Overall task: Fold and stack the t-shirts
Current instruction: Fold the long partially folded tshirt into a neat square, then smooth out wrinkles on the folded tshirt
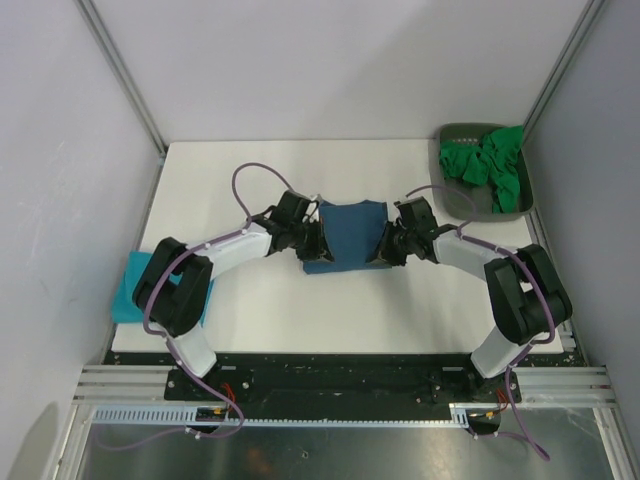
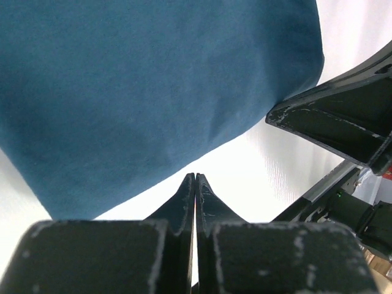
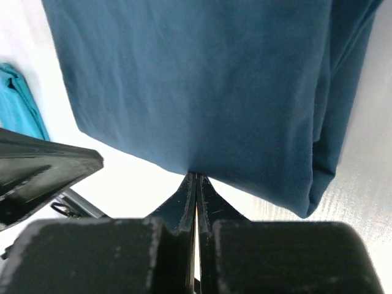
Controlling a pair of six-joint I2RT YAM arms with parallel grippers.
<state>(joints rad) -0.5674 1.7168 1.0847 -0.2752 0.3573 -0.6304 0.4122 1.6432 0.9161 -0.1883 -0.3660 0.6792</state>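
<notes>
The dark blue t-shirt [image 1: 345, 232] is pinched at its right edge by the right gripper [image 3: 196, 175]; the left gripper [image 2: 195, 176] is held closed beside the left edge.

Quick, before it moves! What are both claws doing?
Left gripper: closed, just off the edge of the dark blue t-shirt.
Right gripper: closed on that shirt's edge.
</notes>
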